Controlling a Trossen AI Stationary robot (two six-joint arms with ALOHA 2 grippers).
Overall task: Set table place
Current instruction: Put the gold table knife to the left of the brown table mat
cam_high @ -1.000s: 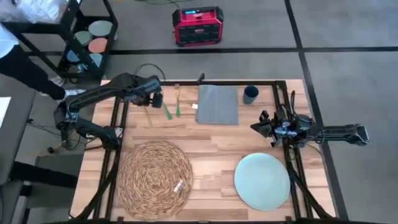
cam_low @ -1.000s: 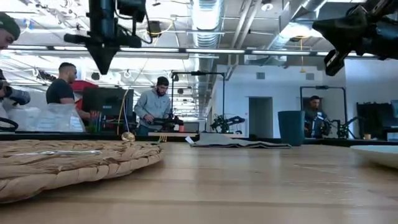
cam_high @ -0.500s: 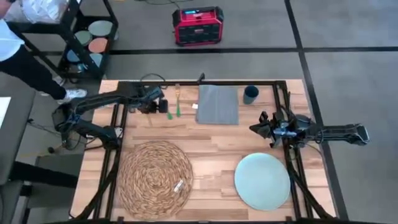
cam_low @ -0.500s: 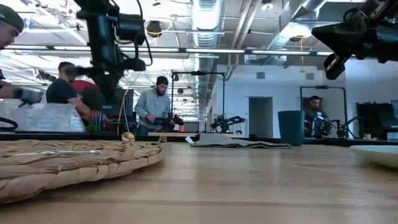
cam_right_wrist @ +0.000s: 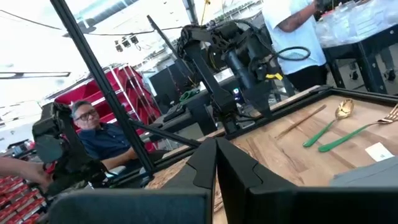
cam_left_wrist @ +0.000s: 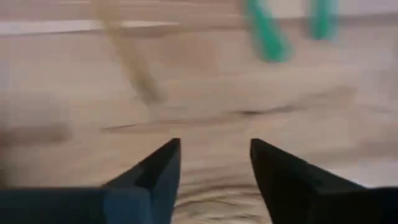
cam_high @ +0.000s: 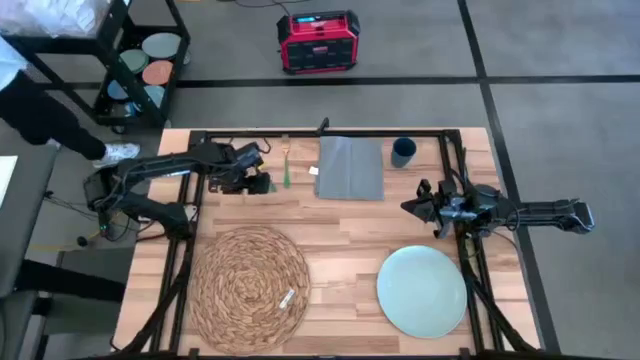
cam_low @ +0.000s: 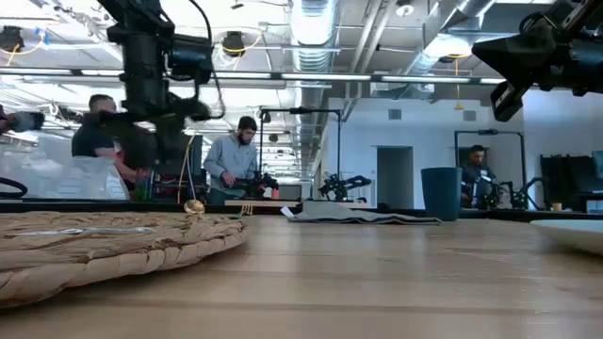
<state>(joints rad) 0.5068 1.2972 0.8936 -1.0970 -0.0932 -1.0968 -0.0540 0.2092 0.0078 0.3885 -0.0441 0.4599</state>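
Desk (cam_high: 340, 230): light wood, black rails along it. Largest item on it is the woven placemat (cam_high: 249, 288), on the near side, well apart from the left jaws (cam_high: 262, 183) and toward the desk's front edge. A small tag lies on the mat.

Plate (cam_high: 421, 290): pale blue-green, flat on the wood, near the right jaws (cam_high: 408, 206) on their front-edge side, not touching them.

Napkin (cam_high: 350, 167): grey cloth, flat at the far edge, between the two grippers.

Cutlery (cam_high: 285, 165): green-handled pieces with gold ends lie just beside the left jaws, between them and the napkin. In the left wrist view two green handles (cam_left_wrist: 266, 34) sit ahead of the dark fingers (cam_left_wrist: 155, 171); fingers spread, nothing between them, low over bare wood.

Cup (cam_high: 402, 152): dark teal, upright at the far edge beyond the right jaws, just past the napkin.

Right jaws: raised above the desk; fingers (cam_right_wrist: 214, 163) pressed together, holding nothing.
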